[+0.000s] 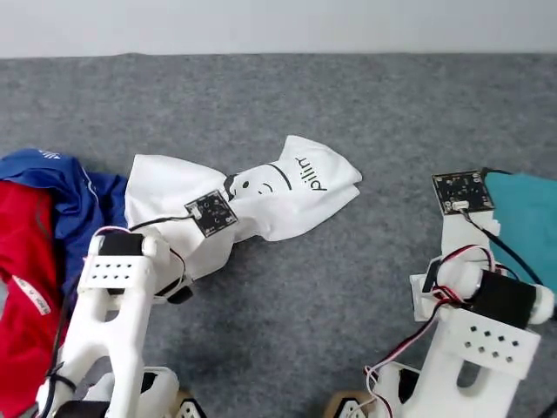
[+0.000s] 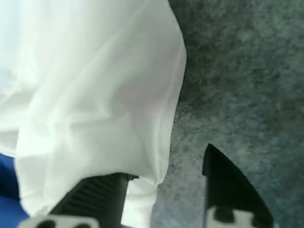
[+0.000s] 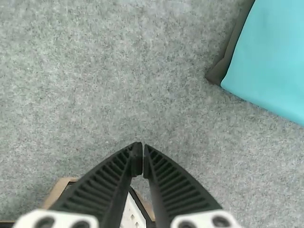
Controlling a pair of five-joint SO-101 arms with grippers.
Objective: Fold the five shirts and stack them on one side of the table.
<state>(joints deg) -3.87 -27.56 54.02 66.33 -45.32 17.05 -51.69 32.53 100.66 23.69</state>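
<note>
White crumpled shirt with a black face print [image 1: 291, 187] lies mid-surface, its hem draped against one of the left fingers [image 2: 107, 192], which stand wide apart. Whether any cloth sits between them is hard to tell. The right fingers [image 3: 137, 161] are pressed together on nothing, above the grey carpeted surface [image 3: 95, 71]. A flat teal shirt [image 3: 270, 61] lies nearby, cut off at the edge. A bunched blue shirt [image 1: 83, 196] touches the white one, with a red shirt [image 1: 26, 287] beside it, both partly out of frame.
</note>
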